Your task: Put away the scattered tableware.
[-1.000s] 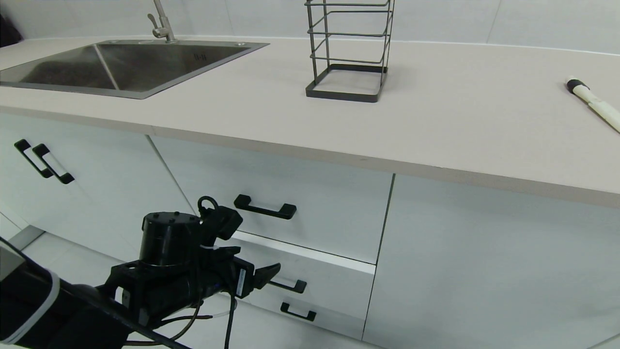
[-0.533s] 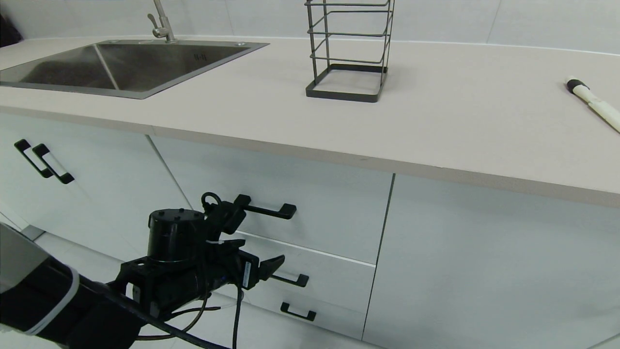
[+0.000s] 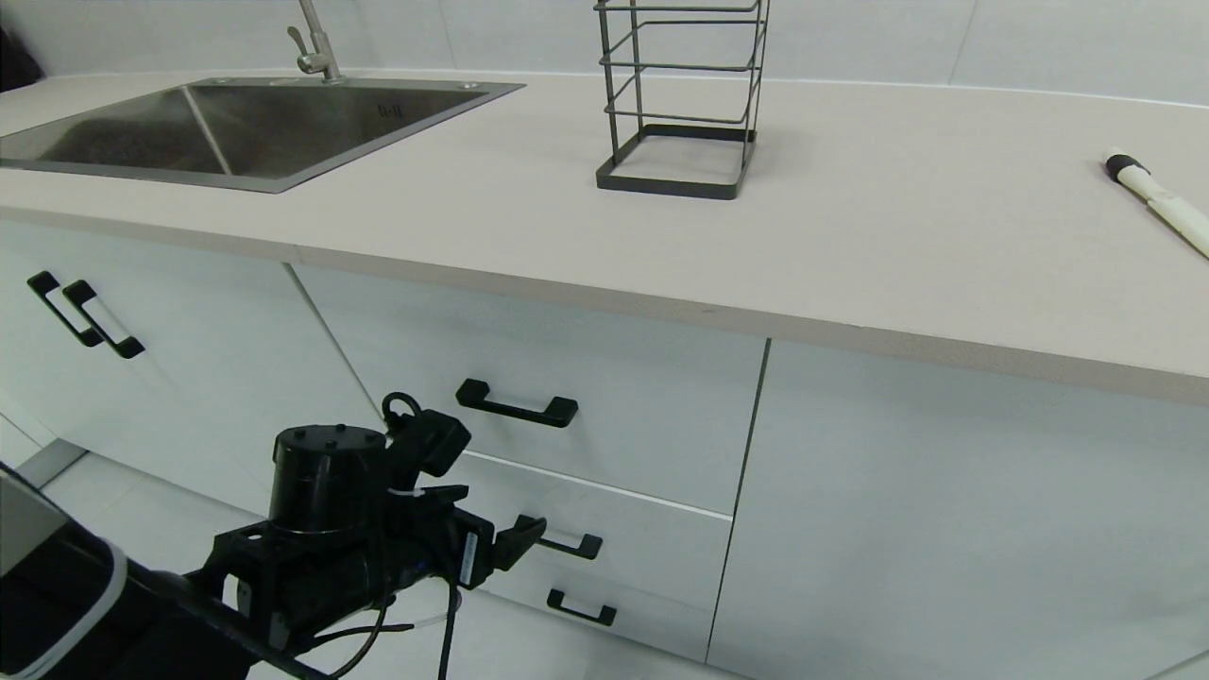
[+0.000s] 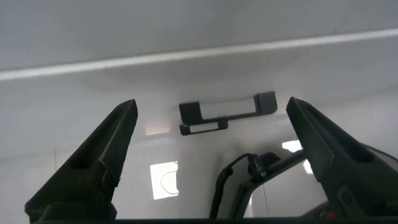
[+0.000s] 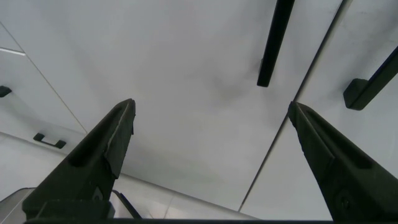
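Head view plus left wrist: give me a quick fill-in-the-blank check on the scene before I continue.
1. The left gripper faces a black drawer handle with its jaws ___.
2. The wire rack stands on the counter and is ___.
3. The white-handled utensil lies on the counter to the rack's ___.
Missing words: open; empty; right.

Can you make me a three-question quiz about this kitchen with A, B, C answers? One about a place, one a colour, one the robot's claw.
1. Where does the rack stand? A in the sink; B on the counter; C on the floor.
2. What colour are the drawer handles? A red; B black; C gold.
3. How is the left gripper? A open; B shut on a spoon; C shut on a cup.
Answers: B, its base sits on the counter; B, all are black; A, its fingers are spread apart.
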You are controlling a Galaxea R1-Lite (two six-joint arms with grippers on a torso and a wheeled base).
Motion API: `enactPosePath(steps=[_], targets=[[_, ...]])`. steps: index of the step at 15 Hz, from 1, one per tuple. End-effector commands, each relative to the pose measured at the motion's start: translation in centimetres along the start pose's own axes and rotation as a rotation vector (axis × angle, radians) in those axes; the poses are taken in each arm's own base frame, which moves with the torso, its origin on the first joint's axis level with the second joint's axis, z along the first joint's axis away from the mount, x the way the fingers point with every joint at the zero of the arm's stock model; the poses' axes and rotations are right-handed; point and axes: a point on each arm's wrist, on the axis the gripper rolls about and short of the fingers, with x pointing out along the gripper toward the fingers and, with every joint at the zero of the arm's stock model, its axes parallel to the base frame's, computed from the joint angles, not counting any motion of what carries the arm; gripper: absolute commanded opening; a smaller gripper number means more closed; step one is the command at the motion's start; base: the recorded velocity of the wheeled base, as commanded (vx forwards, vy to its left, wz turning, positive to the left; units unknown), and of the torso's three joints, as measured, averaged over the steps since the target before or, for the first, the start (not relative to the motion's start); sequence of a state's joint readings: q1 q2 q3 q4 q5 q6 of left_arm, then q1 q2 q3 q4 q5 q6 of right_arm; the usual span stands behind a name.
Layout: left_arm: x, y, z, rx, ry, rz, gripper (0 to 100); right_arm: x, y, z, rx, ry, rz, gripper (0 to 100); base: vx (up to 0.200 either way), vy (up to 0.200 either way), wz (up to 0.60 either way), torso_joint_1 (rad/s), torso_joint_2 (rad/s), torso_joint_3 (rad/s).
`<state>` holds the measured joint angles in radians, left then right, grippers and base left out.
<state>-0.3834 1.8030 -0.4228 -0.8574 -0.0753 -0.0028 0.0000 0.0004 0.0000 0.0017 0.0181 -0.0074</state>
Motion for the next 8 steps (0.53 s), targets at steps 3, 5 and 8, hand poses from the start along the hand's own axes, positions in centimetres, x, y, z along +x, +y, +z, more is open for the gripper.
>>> enactPosePath(steps=[3,5,8], targets=[[-5.2,-0.4,-0.5,0.003,-0.067,0.0,100,0.0,0.0,0.0,0.0,-0.002,-0.001,100,0.0,0.0,0.0,0.0,0.0,0.0],[-9.2,-0.6,-0.9,0.004,-0.156,0.006,100,0.0,0.0,0.0,0.001,-0.002,-0.003,100,0.0,0.0,0.0,0.0,0.0,0.0],[-13.7,-0.3,-1.7,0.003,-0.292,0.047,100,0.0,0.0,0.0,-0.002,-0.001,-0.001,100,0.0,0.0,0.0,0.0,0.0,0.0]])
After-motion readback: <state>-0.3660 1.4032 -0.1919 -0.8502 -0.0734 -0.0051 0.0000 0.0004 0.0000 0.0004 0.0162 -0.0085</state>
